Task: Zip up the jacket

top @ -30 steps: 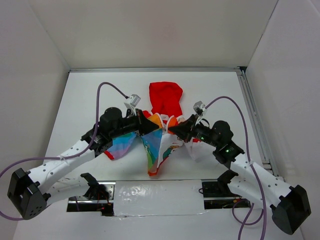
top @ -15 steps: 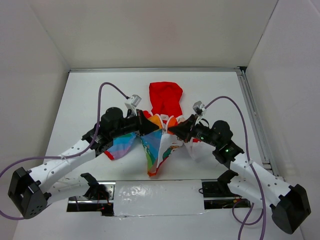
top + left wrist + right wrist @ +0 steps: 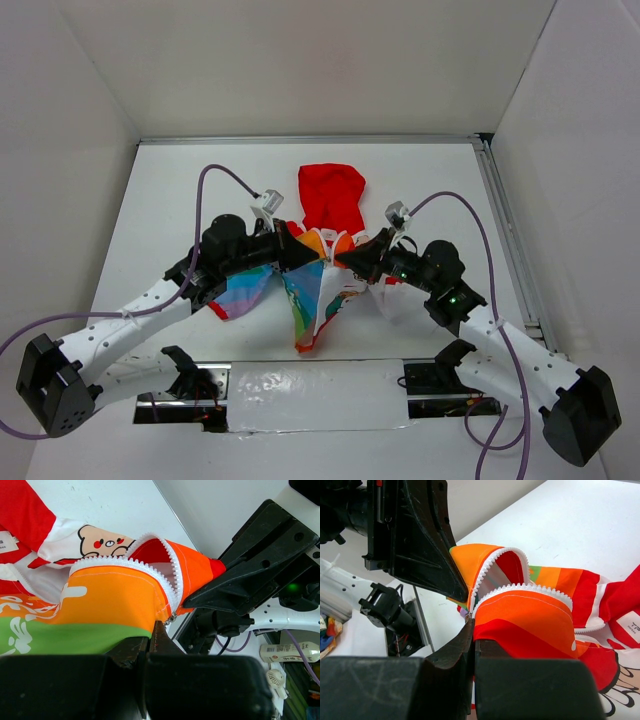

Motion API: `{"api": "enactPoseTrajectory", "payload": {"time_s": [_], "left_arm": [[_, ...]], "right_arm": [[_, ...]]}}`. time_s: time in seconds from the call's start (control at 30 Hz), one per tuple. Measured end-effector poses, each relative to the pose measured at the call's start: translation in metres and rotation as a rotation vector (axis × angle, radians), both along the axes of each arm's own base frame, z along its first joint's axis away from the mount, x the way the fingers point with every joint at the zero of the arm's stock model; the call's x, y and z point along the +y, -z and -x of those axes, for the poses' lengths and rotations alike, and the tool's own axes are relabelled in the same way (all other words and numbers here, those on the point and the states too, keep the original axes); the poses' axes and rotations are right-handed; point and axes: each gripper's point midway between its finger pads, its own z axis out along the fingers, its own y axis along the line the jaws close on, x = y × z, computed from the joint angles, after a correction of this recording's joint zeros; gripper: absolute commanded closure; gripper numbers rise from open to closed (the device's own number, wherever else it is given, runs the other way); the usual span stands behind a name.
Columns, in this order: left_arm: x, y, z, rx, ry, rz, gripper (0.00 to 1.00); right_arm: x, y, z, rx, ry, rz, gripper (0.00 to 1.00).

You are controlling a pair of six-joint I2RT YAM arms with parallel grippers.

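The jacket (image 3: 308, 300) lies bunched in the middle of the table, its red hood (image 3: 332, 195) toward the far side. My left gripper (image 3: 318, 258) is shut on the orange and green rainbow edge (image 3: 100, 600) beside the white zipper teeth (image 3: 125, 563). My right gripper (image 3: 343, 259) is shut on the orange-red edge (image 3: 530, 620) of the other zipper side (image 3: 525, 588). The two grippers meet tip to tip, lifting the fabric between them. A small metal zipper part (image 3: 171, 617) hangs at the left jaws. The cartoon figure (image 3: 102, 542) shows on the white side.
White walls close in the table on three sides. A metal rail (image 3: 505, 230) runs along the right edge. A foil-covered strip (image 3: 310, 385) lies at the near edge between the arm bases. Purple cables (image 3: 215, 175) arch over both arms.
Almost nothing differs; neither gripper has moved. Both stay shut on the jacket.
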Motion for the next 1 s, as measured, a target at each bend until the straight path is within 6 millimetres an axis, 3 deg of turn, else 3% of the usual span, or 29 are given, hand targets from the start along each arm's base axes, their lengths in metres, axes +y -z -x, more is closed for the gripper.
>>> {"api": "enactPoseTrajectory", "payload": {"time_s": [1.0], "left_arm": [[-0.006, 0.004, 0.017, -0.044, 0.125, 0.002, 1.0]], "right_arm": [[0.001, -0.001, -0.003, 0.037, -0.015, -0.016, 1.0]]}}
